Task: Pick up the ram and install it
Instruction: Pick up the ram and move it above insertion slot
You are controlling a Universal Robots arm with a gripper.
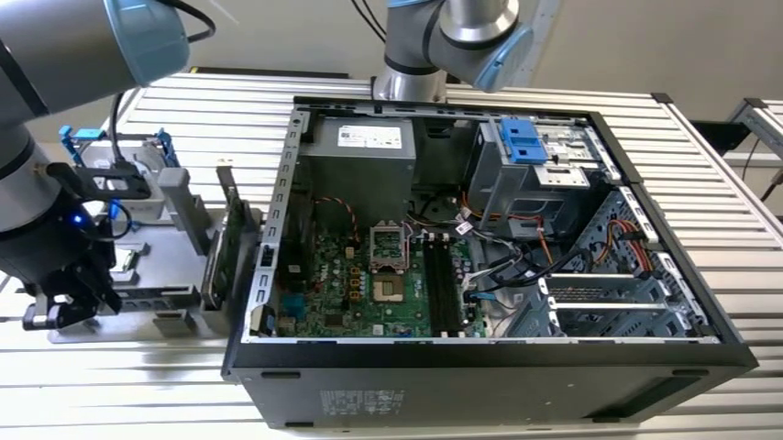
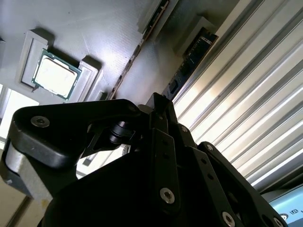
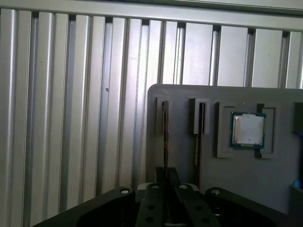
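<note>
Beside the open computer (image 1: 490,359), the gripper (image 3: 165,174) hangs over the gray tray (image 3: 182,97).
The ram (image 3: 165,132) stands on edge in a tray slot, right by the gripper. The gripper is closed. A crooked grab might tip or bend the ram.

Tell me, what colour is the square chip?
The chip is silver with a green edge, best in the first wrist view.

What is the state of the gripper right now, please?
Gripper: closed; it is close to the ram standing in the grey tray.
</note>
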